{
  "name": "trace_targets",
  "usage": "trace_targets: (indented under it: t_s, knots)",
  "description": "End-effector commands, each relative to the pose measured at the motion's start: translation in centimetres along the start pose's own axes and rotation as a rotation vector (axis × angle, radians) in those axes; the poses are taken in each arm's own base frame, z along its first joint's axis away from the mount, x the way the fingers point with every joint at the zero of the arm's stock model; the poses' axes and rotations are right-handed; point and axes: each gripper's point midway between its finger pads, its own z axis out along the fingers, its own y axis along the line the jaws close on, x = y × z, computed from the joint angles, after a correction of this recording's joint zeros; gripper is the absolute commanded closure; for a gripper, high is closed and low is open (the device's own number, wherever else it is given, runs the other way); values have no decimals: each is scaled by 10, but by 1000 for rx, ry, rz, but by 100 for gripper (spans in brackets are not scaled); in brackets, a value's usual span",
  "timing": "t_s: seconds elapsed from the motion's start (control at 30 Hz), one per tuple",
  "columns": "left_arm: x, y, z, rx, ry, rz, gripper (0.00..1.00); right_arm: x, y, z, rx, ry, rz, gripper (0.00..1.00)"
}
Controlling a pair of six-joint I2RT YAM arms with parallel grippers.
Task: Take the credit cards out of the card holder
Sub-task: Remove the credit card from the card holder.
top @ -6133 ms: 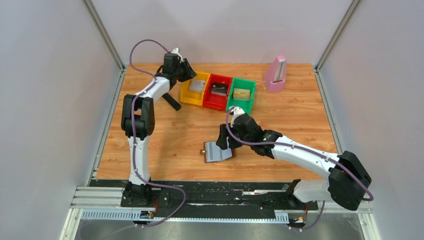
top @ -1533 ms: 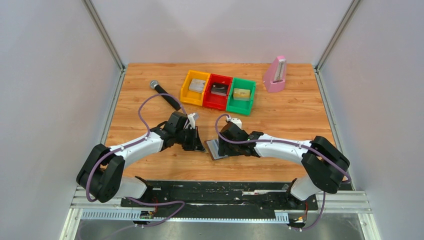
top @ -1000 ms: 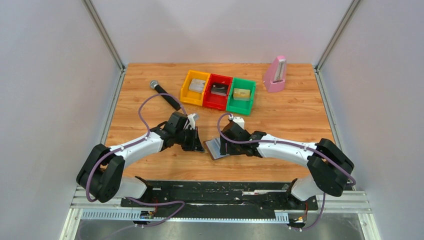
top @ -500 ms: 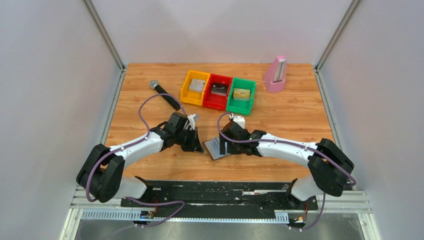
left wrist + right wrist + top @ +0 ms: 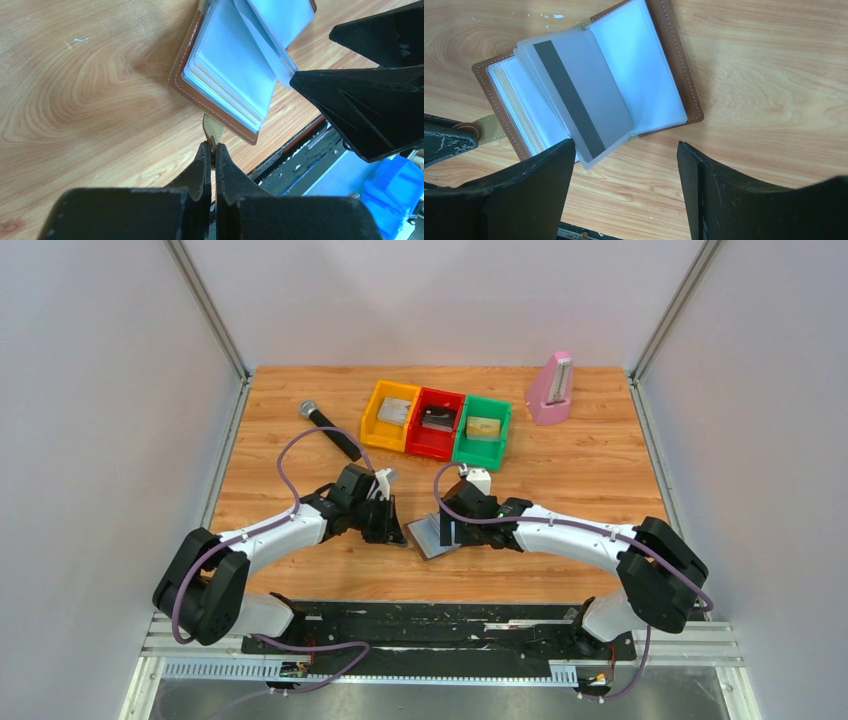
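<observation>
Big change here: the left gripper [image 5: 212,150], which was way back by the coloured plastic bins [image 5: 430,453] a few seconds ago, has come forward. It's now clenched tight on the little tan strap tab [image 5: 211,131] of the flat brown bifold card holder with pale blue clear sleeves [image 5: 644,75]. The holder lies open on the wooden table [image 5: 560,470], near the front edge, between the two arms.

Over the last second or so barely anything shifts, just the right wrist shuffling a bit. The right gripper [image 5: 625,147] has its jaws spread wide with nothing in them. They straddle the corner of a grey card with a black magnetic stripe [image 5: 589,85], which sits in a fanned-up sleeve hanging past the holder's rim.

My read: with the holder pinned, the right can pinch that corner and slide the card out without dragging everything along. That card isn't out yet.
</observation>
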Motion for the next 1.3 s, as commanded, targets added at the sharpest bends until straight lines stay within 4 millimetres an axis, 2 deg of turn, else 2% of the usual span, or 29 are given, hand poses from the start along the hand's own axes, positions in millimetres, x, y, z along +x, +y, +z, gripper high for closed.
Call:
trace_targets:
  t_s: [0.0,0.5,0.8,0.93,1.27]
  knots:
    - [-9,-7,-4,9,-21,36,100,-18,-2,-9,28,-58,-26,25]
    - [-9,-7,-3,12,-20,37,100,-21,-12,-8,82,-74,-51,29]
    - [-10,-7,-3,13,-20,38,100,-25,-15,-4,111,-82,-81,26]
    - [-10,-5,-1,3,-18,44,100,-24,-7,0,86,-67,-92,26]
    - [-23,14,7,-96,-36,83,100,-24,36,-1,-101,-49,-123,30]
